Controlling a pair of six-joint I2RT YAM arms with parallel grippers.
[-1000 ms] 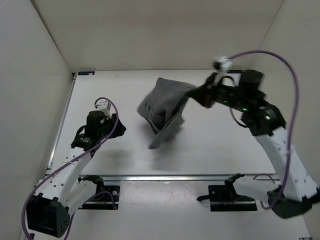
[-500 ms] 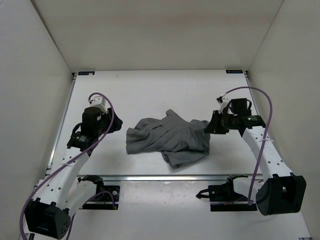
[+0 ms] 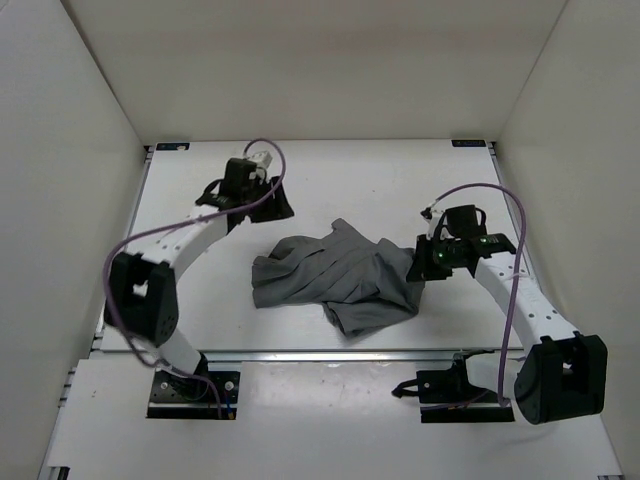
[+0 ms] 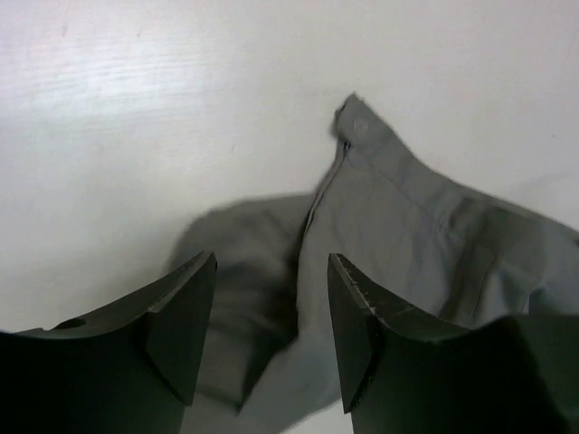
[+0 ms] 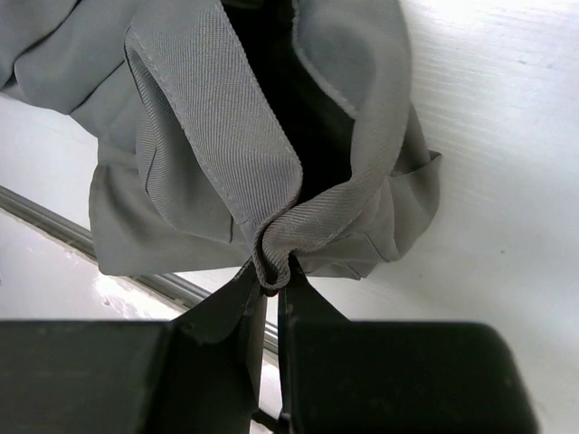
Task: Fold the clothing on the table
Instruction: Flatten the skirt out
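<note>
The clothing (image 3: 335, 280), a creased plain grey fabric garment, lies bunched on the matte white tabletop (image 3: 400, 180), a thin hem fold pinched in the closed right end effector (image 5: 271, 280) (the left end effector (image 4: 271, 271) hovers open, empty), so a hard pull could slip it free.

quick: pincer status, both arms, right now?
Left pincer: open, holding nothing.
Right pincer: shut on a fold of the clothing.

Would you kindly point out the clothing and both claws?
clothing (image 3: 335, 275): top view, middle of the heap.
left claw (image 4: 272, 271): left wrist view, between open fingertips.
right claw (image 5: 271, 280): right wrist view, tips pinching fabric.
</note>
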